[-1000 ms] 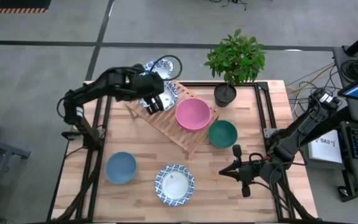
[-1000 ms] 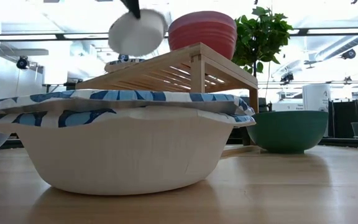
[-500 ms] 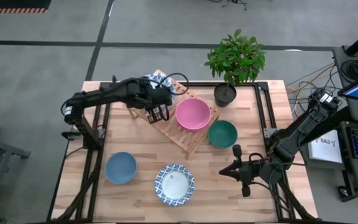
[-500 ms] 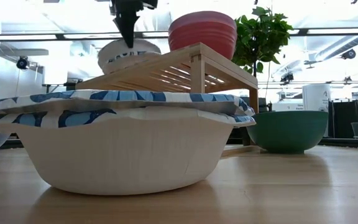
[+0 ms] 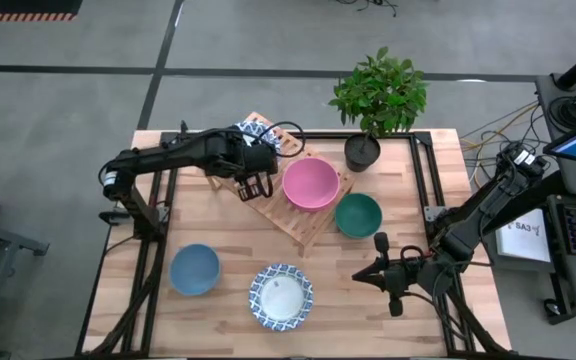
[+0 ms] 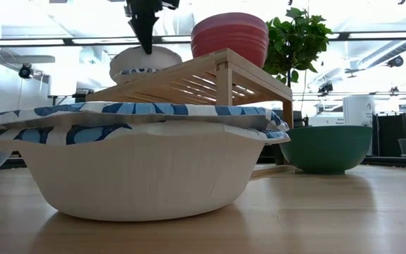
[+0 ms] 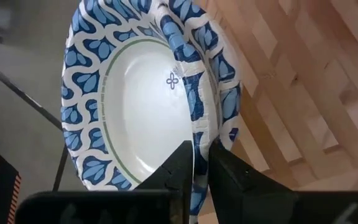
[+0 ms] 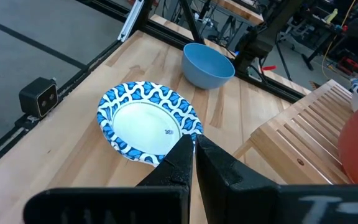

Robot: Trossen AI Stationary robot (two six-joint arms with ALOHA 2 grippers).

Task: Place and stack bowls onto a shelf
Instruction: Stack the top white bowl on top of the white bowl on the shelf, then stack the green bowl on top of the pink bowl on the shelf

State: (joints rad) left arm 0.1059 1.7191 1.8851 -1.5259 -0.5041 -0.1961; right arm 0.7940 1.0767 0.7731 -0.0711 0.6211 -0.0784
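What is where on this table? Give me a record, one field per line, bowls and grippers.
shelf: slatted wooden rack, set at an angle at the table's far side
on shelf: pink bowl; shelf patterned bowl at the far left end
on table: green bowl beside the shelf; blue bowl; table patterned bowl
left gripper: at the shelf patterned bowl's rim
right gripper: shut, empty, waiting over the table's near right part
other: plant pot at the far edge

Grey concrete floor (image 5: 58, 120); wooden table (image 5: 228, 240); potted plant (image 5: 378, 95); bright ceiling lights (image 6: 62, 28).
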